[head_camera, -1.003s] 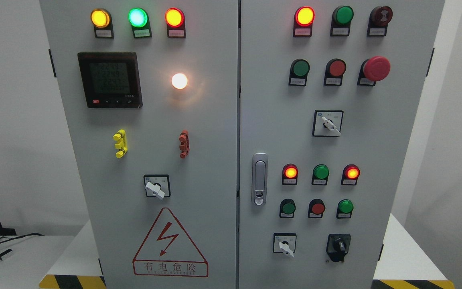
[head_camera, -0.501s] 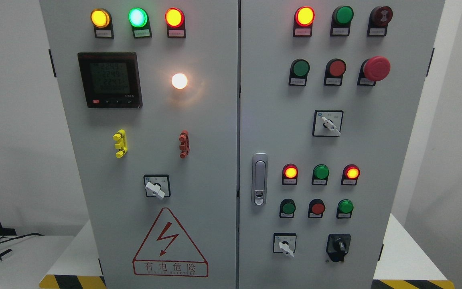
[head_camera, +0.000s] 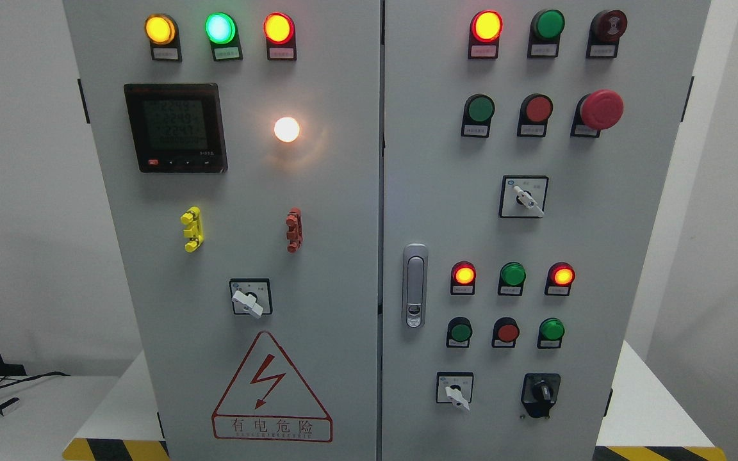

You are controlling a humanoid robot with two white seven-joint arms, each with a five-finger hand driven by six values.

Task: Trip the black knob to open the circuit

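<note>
Warning triangle (head_camera: 271, 386) reads 有电危险; black knob (head_camera: 541, 390) sits lower right on cabinet (head_camera: 343, 192). No hands visible; fingers' state unknown.

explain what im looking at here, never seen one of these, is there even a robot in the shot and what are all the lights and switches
This is one picture from a camera on a humanoid robot's head, so you see what the robot sees. Neither robot hand is in view, so nothing is held.

It faces a grey electrical cabinet with two doors. The left door carries three lit lamps on top, a digital meter, a glowing white lamp, a white selector switch and a red lightning warning sign.

The right door has a silver door handle, rows of red and green lamps and buttons, and a large red mushroom button.

The robot's target is the black knob at the lower right of that door. Nothing touches it.
</note>
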